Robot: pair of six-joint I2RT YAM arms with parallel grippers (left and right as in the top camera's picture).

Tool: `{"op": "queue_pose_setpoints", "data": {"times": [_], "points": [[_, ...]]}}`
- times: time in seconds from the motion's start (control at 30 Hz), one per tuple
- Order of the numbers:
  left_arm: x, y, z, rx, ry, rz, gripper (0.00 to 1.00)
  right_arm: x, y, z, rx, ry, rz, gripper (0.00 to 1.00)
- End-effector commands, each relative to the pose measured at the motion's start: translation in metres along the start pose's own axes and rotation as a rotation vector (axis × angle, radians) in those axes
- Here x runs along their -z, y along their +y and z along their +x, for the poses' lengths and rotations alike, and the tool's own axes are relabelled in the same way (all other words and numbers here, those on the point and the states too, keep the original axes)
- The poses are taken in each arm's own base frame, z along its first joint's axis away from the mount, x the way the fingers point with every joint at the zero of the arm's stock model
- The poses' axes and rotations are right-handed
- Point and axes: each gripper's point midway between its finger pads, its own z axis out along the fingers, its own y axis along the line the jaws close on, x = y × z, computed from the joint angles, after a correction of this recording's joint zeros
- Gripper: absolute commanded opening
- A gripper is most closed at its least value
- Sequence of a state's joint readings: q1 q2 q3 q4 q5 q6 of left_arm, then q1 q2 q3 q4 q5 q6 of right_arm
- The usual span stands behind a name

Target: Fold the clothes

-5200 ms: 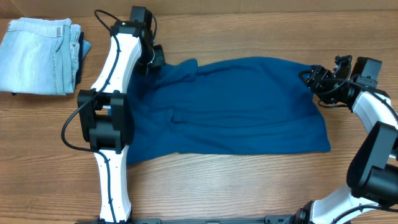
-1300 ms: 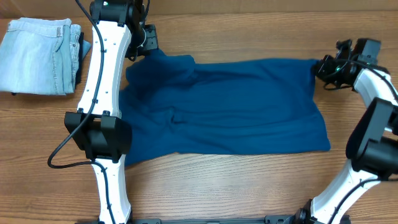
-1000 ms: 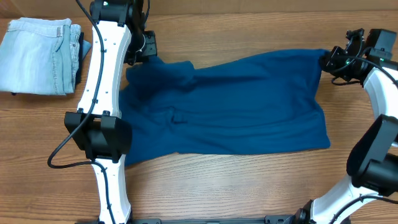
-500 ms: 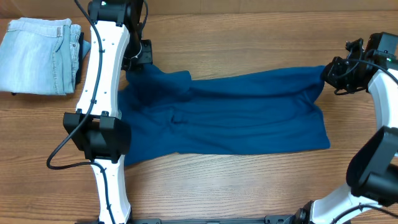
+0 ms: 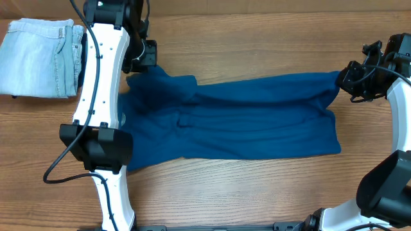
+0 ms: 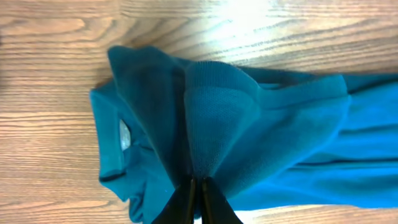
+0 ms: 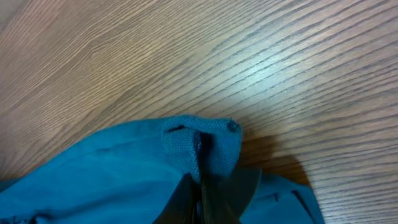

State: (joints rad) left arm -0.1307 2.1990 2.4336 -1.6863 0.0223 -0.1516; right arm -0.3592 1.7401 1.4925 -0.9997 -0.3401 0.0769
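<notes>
The teal-blue polo shirt [image 5: 244,119] lies spread on the wooden table [image 5: 257,192], to the right of the folded light-blue jeans [image 5: 38,58] and a little nearer to the front edge than they are. It lies lengthwise away from the jeans, and its far edge is pulled up into a taut line between the two claws.

The left gripper [image 5: 146,61] is just beside the jeans, at the end of the shirt nearest to them. It is closed and pinches a bunch of the knit fabric. In the left wrist view the two fingers of this gripper [image 6: 198,193] meet on a raised fold of the shirt [image 6: 217,118], and the cloth fans out from them. A small pale label [image 6: 125,134] shows inside the neck opening, on the side of the fold toward the jeans.

The right gripper [image 5: 347,77] is well apart from the jeans, at the opposite end of the shirt. It is also closed on the fabric. In the right wrist view this gripper [image 7: 200,186] clamps a small folded corner of the shirt [image 7: 202,143], lifted above the wood.
</notes>
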Motion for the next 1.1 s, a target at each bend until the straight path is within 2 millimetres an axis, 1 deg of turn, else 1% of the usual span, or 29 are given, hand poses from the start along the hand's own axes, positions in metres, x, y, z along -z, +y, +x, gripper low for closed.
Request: {"op": "queue_pose_setpoints", "data": {"times": [0.0,0.07,0.13,0.2,0.23,0.33,0.4,0.43,0.5,0.67,0.73,0.8,0.83,0.9,1.0,1.03,1.07], "points": [[0.006,-0.006,0.007,-0.046,0.002,0.022,0.04,0.013,0.003,-0.007,0.016,-0.033,0.003,0.04],[0.011,-0.006,0.007,-0.060,-0.013,-0.005,0.04,0.013,0.003,-0.006,0.014,-0.028,0.004,0.04],[0.021,-0.004,0.008,-0.073,-0.044,-0.045,0.04,0.013,0.005,-0.004,0.011,-0.019,-0.007,0.04],[0.034,-0.006,0.011,-0.085,-0.078,-0.062,0.04,0.013,0.008,0.000,0.007,-0.005,-0.024,0.04],[0.042,-0.011,0.013,-0.097,-0.099,-0.064,0.04,0.013,0.008,0.003,0.002,0.008,-0.026,0.04],[0.054,-0.021,0.018,-0.103,-0.130,-0.051,0.04,0.013,0.007,0.013,-0.014,0.048,-0.020,0.04],[0.055,-0.028,0.020,-0.118,-0.130,-0.038,0.04,0.013,0.006,0.020,-0.034,0.078,-0.016,0.04],[0.054,-0.031,0.022,-0.122,-0.122,-0.033,0.04,0.014,0.007,0.024,-0.041,0.091,-0.022,0.04],[0.042,-0.033,0.029,-0.133,-0.077,-0.037,0.04,0.014,0.009,0.030,-0.052,0.118,-0.035,0.04],[-0.007,-0.021,0.060,-0.108,0.119,-0.100,0.04,0.016,0.010,0.040,-0.068,0.157,-0.040,0.04],[-0.018,-0.018,0.068,-0.108,0.162,-0.108,0.04,0.016,0.008,0.040,-0.068,0.157,-0.031,0.04],[-0.026,-0.015,0.076,-0.099,0.203,-0.118,0.05,0.016,0.006,0.040,-0.068,0.158,-0.016,0.06],[-0.029,-0.012,0.082,-0.095,0.233,-0.124,0.05,0.016,0.003,0.042,-0.070,0.163,-0.001,0.06],[-0.034,-0.009,0.088,-0.089,0.264,-0.124,0.05,0.016,-0.001,0.046,-0.075,0.178,0.023,0.06],[-0.035,-0.007,0.091,-0.086,0.275,-0.127,0.05,0.017,-0.004,0.049,-0.078,0.189,0.043,0.06],[-0.035,-0.006,0.090,-0.085,0.274,-0.130,0.06,0.017,-0.007,0.051,-0.081,0.197,0.061,0.06],[-0.035,-0.004,0.090,-0.092,0.274,-0.132,0.06,0.019,-0.016,0.053,-0.098,0.202,0.115,0.06]]}}
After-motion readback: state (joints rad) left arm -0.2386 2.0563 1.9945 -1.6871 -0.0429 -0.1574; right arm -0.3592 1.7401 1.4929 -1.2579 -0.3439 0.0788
